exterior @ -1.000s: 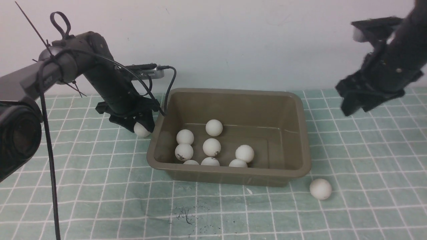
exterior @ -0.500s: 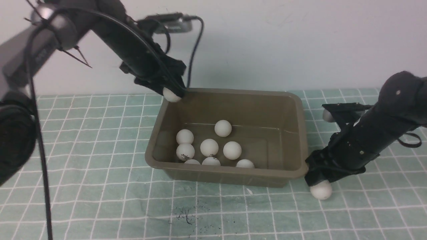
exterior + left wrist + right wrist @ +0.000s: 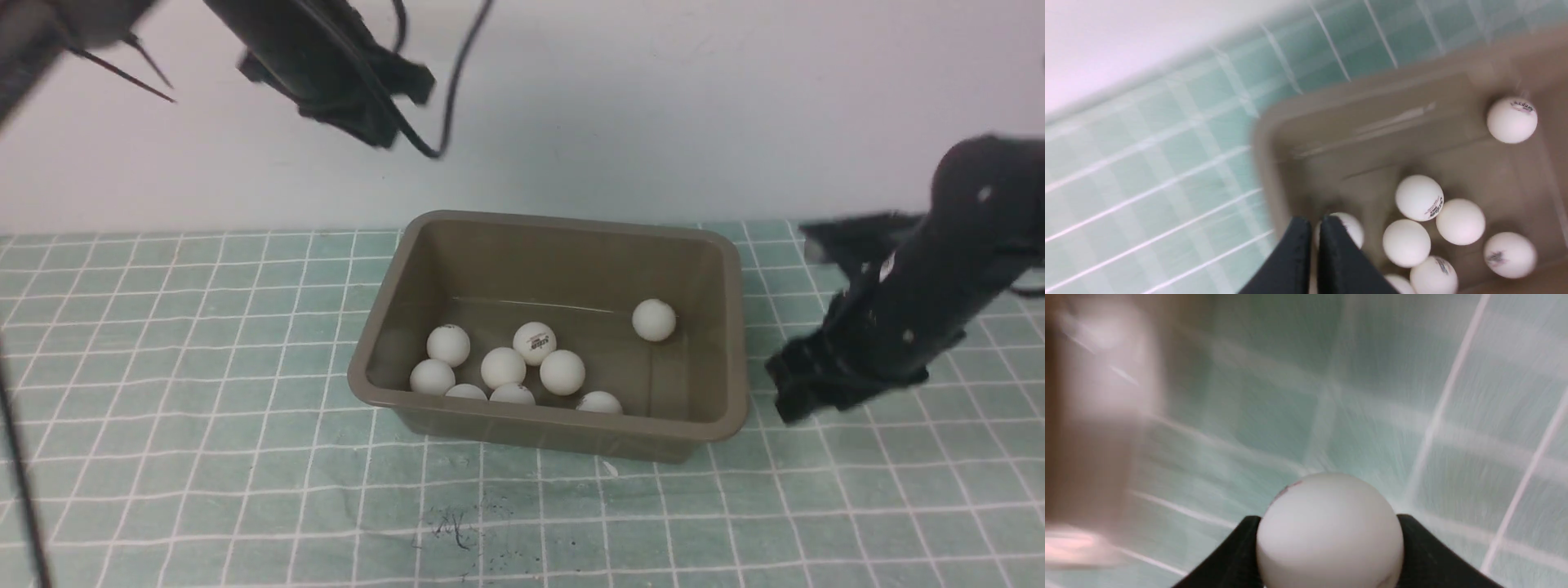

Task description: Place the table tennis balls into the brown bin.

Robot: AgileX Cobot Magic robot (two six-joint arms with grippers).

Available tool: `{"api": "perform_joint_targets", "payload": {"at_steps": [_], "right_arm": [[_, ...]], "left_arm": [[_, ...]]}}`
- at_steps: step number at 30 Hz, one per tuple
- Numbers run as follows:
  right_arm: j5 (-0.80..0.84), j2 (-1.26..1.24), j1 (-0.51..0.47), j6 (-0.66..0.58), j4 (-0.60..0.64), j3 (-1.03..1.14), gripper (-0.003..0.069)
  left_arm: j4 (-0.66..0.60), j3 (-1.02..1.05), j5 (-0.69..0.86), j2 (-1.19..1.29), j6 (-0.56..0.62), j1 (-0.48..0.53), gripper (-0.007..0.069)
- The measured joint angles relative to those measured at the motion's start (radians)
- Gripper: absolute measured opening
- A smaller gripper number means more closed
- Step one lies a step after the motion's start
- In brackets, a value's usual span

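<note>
- My right wrist view shows what the front view hides: a table tennis ball [image 3: 1329,531] sits gripped between the two black fingers of my right pincer [image 3: 1329,539]. In the front view that pincer [image 3: 804,390] is only a dark, blurred mass, and the ball cannot be made out there.
- My left wrist view shows my left pincer [image 3: 1309,245] with its fingers pressed nearly together and nothing between them. In the front view it [image 3: 371,122] hangs high against the wall, well above the brown bin [image 3: 727,327].
- The surface [image 3: 204,490] is a pale green mat ruled with a white grid, with a few dark scuffs near its front edge. A plain whitish wall [image 3: 653,106] rises behind it.
- The brown bin stands just beside my right pincer, on its inner side, with the rim close to the fingers but apart from them. From my left pincer it lies below and toward the right arm.
- Nine table tennis balls [image 3: 539,371] lie in the bin in the front view: eight clustered on the floor at the end under my left pincer, and one alone [image 3: 654,319] toward the end nearer my right pincer.
- The left wrist view shows printed logos on several of the clustered balls [image 3: 1419,198].
</note>
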Motion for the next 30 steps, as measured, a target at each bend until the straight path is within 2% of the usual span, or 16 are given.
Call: {"api": "perform_joint_targets", "payload": {"at_steps": [1,4,7,11,13,15,16,17,18,19,20,21,23,27,28,30], "right_arm": [[-0.004,-0.007,0.0,-0.005,0.011,-0.005,0.0361],[-0.065,-0.058,0.035,-0.13,0.175,-0.109,0.0361],[-0.1,-0.024,0.067,-0.183,0.211,-0.161,0.037],[-0.083,0.059,0.087,-0.204,0.215,-0.238,0.0512],[0.017,0.067,0.087,-0.165,0.17,-0.294,0.055],[0.071,0.014,0.087,-0.123,0.123,-0.314,0.0451],[0.071,0.006,0.088,-0.12,0.118,-0.315,0.0451],[0.108,-0.079,0.088,-0.106,0.075,-0.308,0.0276],[0.118,-0.148,0.088,-0.101,0.053,-0.295,0.019],[0.12,-0.148,0.088,-0.098,0.053,-0.291,0.0171],[0.121,-0.246,0.089,-0.086,0.03,-0.263,0.0085],[0.105,-0.374,0.089,-0.066,0.009,-0.202,0.0038],[0.027,-0.571,0.089,-0.051,-0.019,-0.076,0.0003],[-0.176,-0.878,0.089,-0.021,-0.031,0.182,-0.0011],[-0.309,-1.025,0.089,0.0,-0.034,0.337,-0.0012],[-0.464,-1.248,0.089,0.023,-0.049,0.523,-0.0012]], "left_arm": [[0.002,0.015,0.0,-0.025,-0.002,0.006,0.0],[0.007,0.243,0.002,-0.278,-0.005,0.024,-0.0005],[-0.015,0.51,-0.002,-0.446,-0.005,0.024,-0.0005],[-0.048,0.809,-0.093,-0.638,-0.005,0.02,-0.0005],[-0.081,1.031,-0.205,-0.804,-0.005,0.018,-0.0005],[-0.092,1.144,-0.272,-0.901,-0.005,0.018,-0.0005],[-0.093,1.156,-0.284,-0.921,-0.005,0.018,-0.0005],[-0.097,1.243,-0.325,-0.998,-0.005,0.017,-0.0005],[-0.098,1.283,-0.345,-1.044,-0.005,0.017,-0.0005],[-0.099,1.291,-0.35,-1.053,-0.005,0.017,-0.0005],[-0.101,1.324,-0.364,-1.097,-0.005,0.017,-0.0005],[-0.102,1.362,-0.381,-1.154,-0.005,0.017,-0.0005],[-0.102,1.398,-0.401,-1.219,-0.005,0.017,-0.0005],[-0.103,1.432,-0.427,-1.309,-0.005,0.017,-0.0005],[-0.103,1.44,-0.429,-1.344,-0.005,0.017,-0.0005],[-0.104,1.442,-0.427,-1.378,-0.005,0.017,-0.0005]]}}
